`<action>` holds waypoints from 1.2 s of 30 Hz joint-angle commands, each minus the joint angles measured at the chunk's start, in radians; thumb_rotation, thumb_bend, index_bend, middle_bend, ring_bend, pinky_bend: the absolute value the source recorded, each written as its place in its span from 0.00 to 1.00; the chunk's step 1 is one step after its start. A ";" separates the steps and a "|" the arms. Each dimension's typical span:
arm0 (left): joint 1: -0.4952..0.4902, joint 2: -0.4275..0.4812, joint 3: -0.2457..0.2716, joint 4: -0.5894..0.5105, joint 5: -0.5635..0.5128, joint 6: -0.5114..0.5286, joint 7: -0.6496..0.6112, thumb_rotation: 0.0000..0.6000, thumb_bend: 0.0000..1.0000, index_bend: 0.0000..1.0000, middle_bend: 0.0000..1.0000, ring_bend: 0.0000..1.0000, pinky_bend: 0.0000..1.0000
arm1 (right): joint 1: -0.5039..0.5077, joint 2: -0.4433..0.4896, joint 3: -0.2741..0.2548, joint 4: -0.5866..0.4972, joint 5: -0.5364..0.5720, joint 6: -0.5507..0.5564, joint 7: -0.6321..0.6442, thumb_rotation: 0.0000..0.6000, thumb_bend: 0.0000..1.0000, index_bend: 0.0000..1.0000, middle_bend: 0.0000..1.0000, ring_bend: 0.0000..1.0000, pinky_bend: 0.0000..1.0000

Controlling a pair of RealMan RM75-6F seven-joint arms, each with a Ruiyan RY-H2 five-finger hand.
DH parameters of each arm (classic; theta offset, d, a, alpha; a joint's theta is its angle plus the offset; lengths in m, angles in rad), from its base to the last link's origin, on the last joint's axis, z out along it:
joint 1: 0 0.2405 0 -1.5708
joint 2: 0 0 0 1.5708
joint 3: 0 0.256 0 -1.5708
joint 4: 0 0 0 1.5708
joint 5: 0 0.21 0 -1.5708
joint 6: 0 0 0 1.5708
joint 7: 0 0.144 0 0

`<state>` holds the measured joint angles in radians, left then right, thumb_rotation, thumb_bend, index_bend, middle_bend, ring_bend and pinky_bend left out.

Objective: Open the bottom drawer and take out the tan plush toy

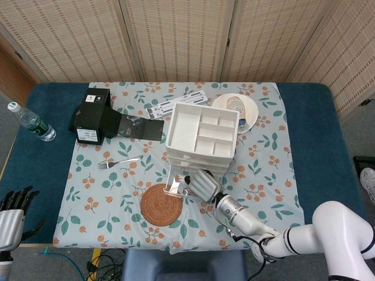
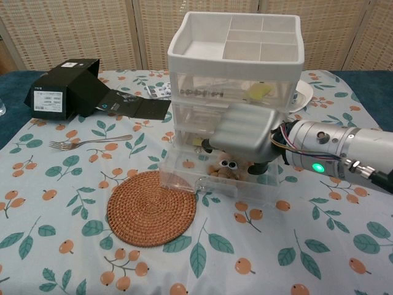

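Observation:
The white drawer unit (image 2: 236,43) stands mid-table with its clear bottom drawer (image 2: 184,177) pulled out toward me. The tan plush toy (image 2: 226,167) lies inside it, only its eyes and face showing. My right hand (image 2: 245,132) hangs low over the drawer, palm down. Its fingers dip in on the toy's left and its thumb on the toy's right, straddling it without a plain grip. In the head view this right hand (image 1: 202,184) covers the toy. At the bottom left edge, off the table, my left hand (image 1: 13,216) rests with its fingers spread.
A round woven coaster (image 2: 151,208) lies just in front and left of the drawer. A fork (image 2: 86,142) and an open black box (image 2: 61,89) sit to the left. A plate (image 1: 237,108) is behind the unit. A water bottle (image 1: 32,123) lies far left.

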<state>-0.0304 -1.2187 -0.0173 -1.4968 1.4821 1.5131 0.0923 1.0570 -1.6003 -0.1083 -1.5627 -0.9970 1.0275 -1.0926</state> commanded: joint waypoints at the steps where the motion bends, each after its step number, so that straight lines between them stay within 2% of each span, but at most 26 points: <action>1: 0.000 0.000 -0.001 0.001 -0.001 0.000 -0.001 1.00 0.25 0.20 0.14 0.15 0.10 | -0.004 -0.006 0.002 0.011 -0.002 -0.008 -0.011 1.00 0.25 0.24 0.83 1.00 1.00; 19: 0.005 -0.001 -0.001 0.009 -0.001 0.002 -0.008 1.00 0.25 0.20 0.14 0.15 0.10 | -0.019 -0.032 0.017 0.067 0.001 -0.044 -0.082 1.00 0.25 0.32 0.84 1.00 1.00; 36: 0.010 -0.003 -0.002 0.016 -0.001 0.007 -0.014 1.00 0.25 0.21 0.14 0.15 0.10 | -0.037 -0.052 0.039 0.092 -0.018 -0.051 -0.074 1.00 0.38 0.50 0.86 1.00 1.00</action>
<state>-0.0201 -1.2218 -0.0195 -1.4807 1.4812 1.5204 0.0783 1.0203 -1.6522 -0.0696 -1.4711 -1.0147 0.9761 -1.1669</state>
